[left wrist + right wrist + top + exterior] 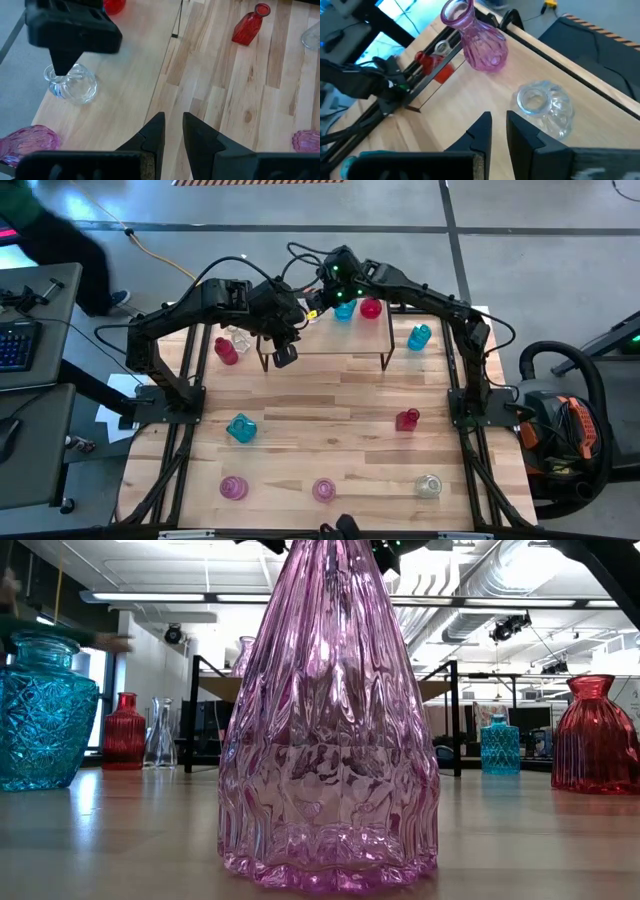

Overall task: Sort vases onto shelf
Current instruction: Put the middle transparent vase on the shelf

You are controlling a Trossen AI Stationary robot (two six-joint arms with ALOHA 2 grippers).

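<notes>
From above, both arms crowd over the shelf in the upper middle of the frame. The left gripper hangs at the shelf's left front edge; the right gripper sits at its back edge. A teal vase and a red vase already stand on the board. The rest are scattered: a red one and a clear one just left of the shelf, teal ones at and, a red one right of centre, and two pinks and a clear one along the lower edge.

Down at table level, a big ribbed pink vase fills the middle of the frame. It looks like thin, glossy glass, so I'd judge it light, stiff, slippery and breakable. The narrow neck seems the safest hold; the round belly would likely slide out of the fingers.

The left wrist view shows its fingers nearly closed on nothing, over the shelf edge, with a clear vase on the board at the left of the frame.

The right wrist view shows the same again: fingers close together, empty, a pink vase and a clear vase on the board ahead.

No labels, brands or writing I can read anywhere.
</notes>
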